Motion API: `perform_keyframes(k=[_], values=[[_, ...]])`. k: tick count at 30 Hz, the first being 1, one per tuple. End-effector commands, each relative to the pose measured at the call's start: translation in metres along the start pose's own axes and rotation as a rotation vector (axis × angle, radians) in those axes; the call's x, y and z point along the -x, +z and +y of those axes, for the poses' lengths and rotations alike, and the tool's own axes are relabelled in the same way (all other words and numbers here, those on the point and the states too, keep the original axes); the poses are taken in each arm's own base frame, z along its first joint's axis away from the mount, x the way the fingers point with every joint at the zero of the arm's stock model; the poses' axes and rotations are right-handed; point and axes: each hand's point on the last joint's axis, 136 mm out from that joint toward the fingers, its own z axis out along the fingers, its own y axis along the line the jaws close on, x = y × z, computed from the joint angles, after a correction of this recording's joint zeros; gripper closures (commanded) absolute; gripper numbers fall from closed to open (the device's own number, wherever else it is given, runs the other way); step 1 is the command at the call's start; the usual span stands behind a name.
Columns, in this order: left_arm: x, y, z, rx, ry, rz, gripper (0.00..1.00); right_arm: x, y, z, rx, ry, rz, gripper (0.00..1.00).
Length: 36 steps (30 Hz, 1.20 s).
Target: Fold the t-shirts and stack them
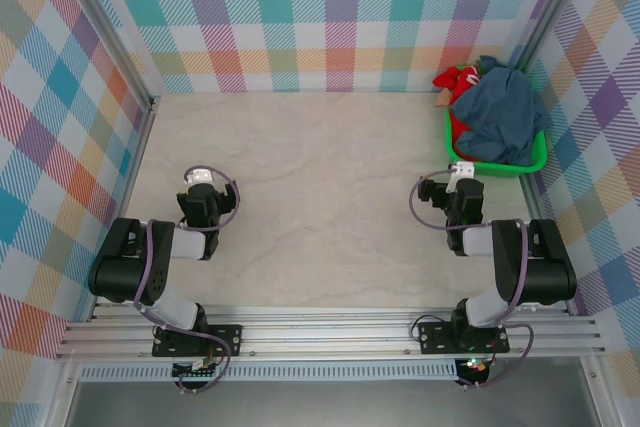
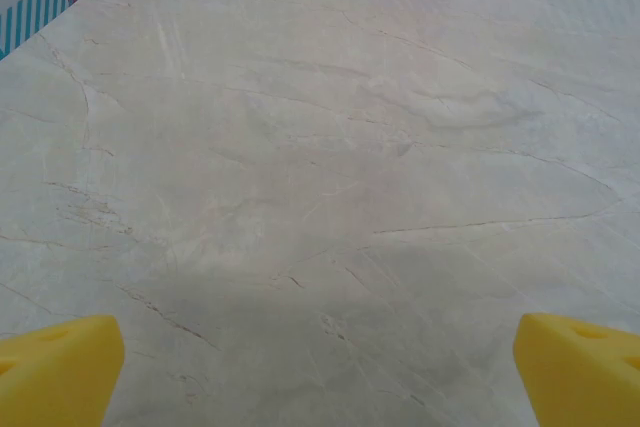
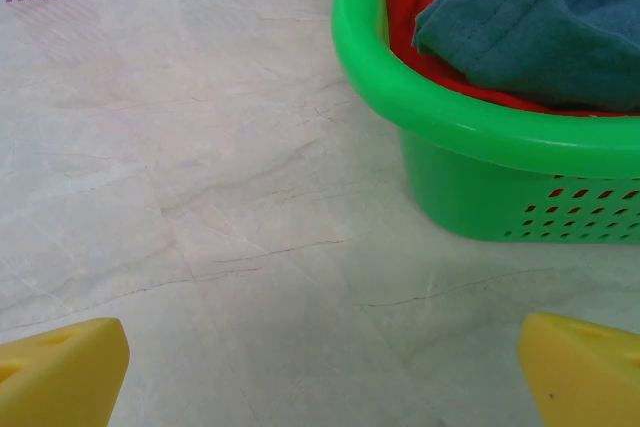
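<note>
Bright, even, diffuse light, soft grey shadow on the pale table, close wrist views slightly soft

The laundry basket is sitting at the far right of the table, close to the right wall. Inside it, the upper t-shirt is lying heaped on the lower t-shirt, which is spilling over the basket's far-left rim. The right gripper is hovering just before the basket, slightly to its left. The left gripper is hanging well apart, over the table's left side.

No legible text or labels
</note>
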Motion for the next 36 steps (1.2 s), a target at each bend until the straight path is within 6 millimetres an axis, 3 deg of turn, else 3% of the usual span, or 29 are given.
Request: perform_keyframes(k=[1,16,20,22,25,27,28,29,30,31,32,33,34,36], values=[[0.014,0.001,-0.006,-0.024,0.001,-0.039,0.00,0.015,0.003,0.007,0.027,-0.021,-0.042,0.00],[0.015,0.001,-0.006,-0.024,-0.001,-0.042,0.00,0.014,0.002,0.006,0.026,-0.022,-0.043,0.00],[0.024,-0.008,-0.006,-0.030,0.003,-0.067,0.00,0.023,-0.013,0.003,0.009,-0.010,-0.104,0.00],[0.044,-0.025,-0.016,0.011,0.084,-0.085,0.00,0.044,-0.027,0.009,-0.045,-0.063,-0.152,0.00],[0.105,-0.063,-0.045,-0.057,0.041,-0.201,0.00,0.097,-0.060,0.015,-0.079,-0.016,-0.156,0.00],[0.155,-0.093,-0.057,-0.044,0.000,-0.282,0.00,0.154,-0.091,0.011,-0.113,0.132,-0.168,0.00],[0.174,-0.103,-0.048,0.012,-0.110,-0.281,0.00,0.172,-0.102,0.009,-0.129,0.231,-0.142,0.00],[0.184,-0.110,-0.031,0.086,-0.288,-0.197,0.00,0.174,-0.112,0.010,-0.136,0.341,-0.034,0.00],[0.179,-0.124,-0.014,0.164,-0.417,-0.037,0.00,0.177,-0.122,0.008,-0.170,0.404,0.039,0.00],[0.184,-0.130,0.001,0.250,-0.529,-0.009,0.00,0.174,-0.125,0.000,-0.224,0.523,0.066,0.00],[0.189,-0.115,-0.004,0.202,-0.597,0.048,0.00,0.181,-0.120,0.004,-0.157,0.567,0.077,0.00],[0.199,-0.099,-0.035,-0.016,-0.647,0.131,0.04,0.191,-0.112,0.008,-0.089,0.561,0.072,0.00],[0.204,-0.090,-0.058,-0.116,-0.659,0.180,0.02,0.196,-0.106,0.005,-0.108,0.556,0.081,0.00],[0.230,-0.093,-0.104,-0.258,-0.606,0.180,0.01,0.191,-0.085,-0.018,-0.260,0.595,0.166,0.10]])
